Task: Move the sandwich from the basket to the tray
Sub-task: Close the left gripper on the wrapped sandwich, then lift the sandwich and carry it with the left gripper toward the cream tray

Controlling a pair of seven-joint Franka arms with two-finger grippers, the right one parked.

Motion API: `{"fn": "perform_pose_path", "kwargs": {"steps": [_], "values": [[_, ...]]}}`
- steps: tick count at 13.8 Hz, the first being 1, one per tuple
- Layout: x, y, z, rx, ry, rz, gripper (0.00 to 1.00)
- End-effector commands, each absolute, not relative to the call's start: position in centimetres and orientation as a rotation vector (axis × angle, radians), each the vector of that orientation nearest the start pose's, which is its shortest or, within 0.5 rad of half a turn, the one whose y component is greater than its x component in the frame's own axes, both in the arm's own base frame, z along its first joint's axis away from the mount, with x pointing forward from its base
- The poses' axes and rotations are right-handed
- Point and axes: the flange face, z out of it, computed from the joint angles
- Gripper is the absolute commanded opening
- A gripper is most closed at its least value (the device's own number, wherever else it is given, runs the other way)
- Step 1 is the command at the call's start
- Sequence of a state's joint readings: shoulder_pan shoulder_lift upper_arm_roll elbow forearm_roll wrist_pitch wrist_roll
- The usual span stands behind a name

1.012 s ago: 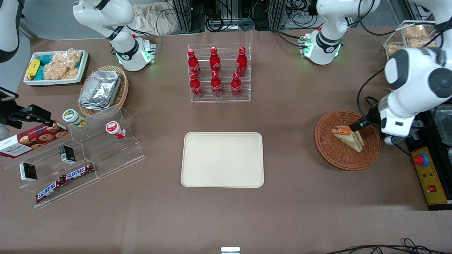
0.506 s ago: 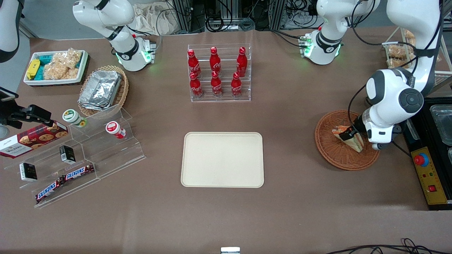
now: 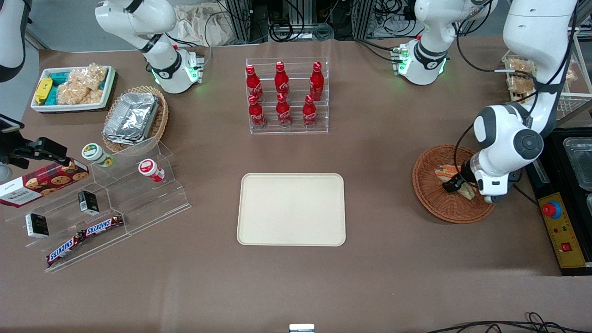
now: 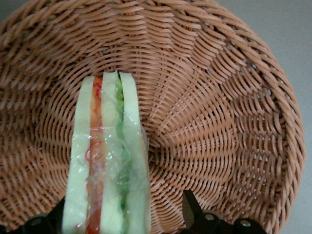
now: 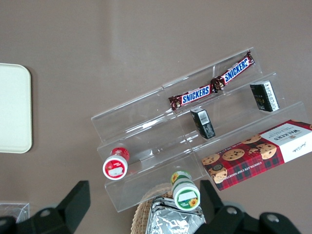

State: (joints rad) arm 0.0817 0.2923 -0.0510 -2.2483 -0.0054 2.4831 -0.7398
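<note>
The sandwich (image 3: 443, 172), a clear-wrapped wedge of pale bread with orange, red and green layers, lies in the round reddish-brown wicker basket (image 3: 430, 196) toward the working arm's end of the table. My left gripper (image 3: 452, 184) is low in the basket, over the sandwich. In the left wrist view the sandwich (image 4: 105, 161) lies between the open fingers of the gripper (image 4: 122, 220); one black finger (image 4: 189, 208) stands apart from the bread, over the basket's weave (image 4: 219, 122). The cream tray (image 3: 291, 209) lies bare mid-table, nearer to the parked arm's end than the basket.
A clear rack of red bottles (image 3: 286, 95) stands farther from the camera than the tray. An acrylic stand (image 3: 106, 203) with snacks, a pale basket of foil trays (image 3: 134, 118) and a white snack tray (image 3: 74, 88) lie toward the parked arm's end. A yellow control box (image 3: 562, 229) sits beside the basket.
The left arm was already over the basket, and the gripper has come almost straight down toward the sandwich. The sandwich has not moved.
</note>
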Motion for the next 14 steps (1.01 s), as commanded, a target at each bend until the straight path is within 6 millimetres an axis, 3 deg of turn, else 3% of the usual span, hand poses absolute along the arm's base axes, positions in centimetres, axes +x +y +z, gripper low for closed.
{"fn": "perform_pose_path", "kwargs": {"steps": [1, 2, 4, 6, 8, 9, 11, 14], "values": [[53.8, 1.6, 22.5, -2.895, -1.190, 0.070, 0.19], [53.8, 2.3, 22.6, -2.887, -1.178, 0.060, 0.06], [53.7, 3.4, 23.4, -2.886, -1.134, 0.040, 0.00], [53.8, 2.6, 27.7, -2.893, -1.076, 0.052, 0.00], [54.4, 0.3, 33.6, -2.944, -0.885, 0.107, 0.00], [55.1, -1.9, 36.0, -2.973, -0.780, 0.159, 0.00], [55.8, -8.5, 39.3, -3.007, -0.610, 0.200, 0.00], [54.5, -18.5, 40.1, -3.064, -0.485, 0.151, 0.00]]}}
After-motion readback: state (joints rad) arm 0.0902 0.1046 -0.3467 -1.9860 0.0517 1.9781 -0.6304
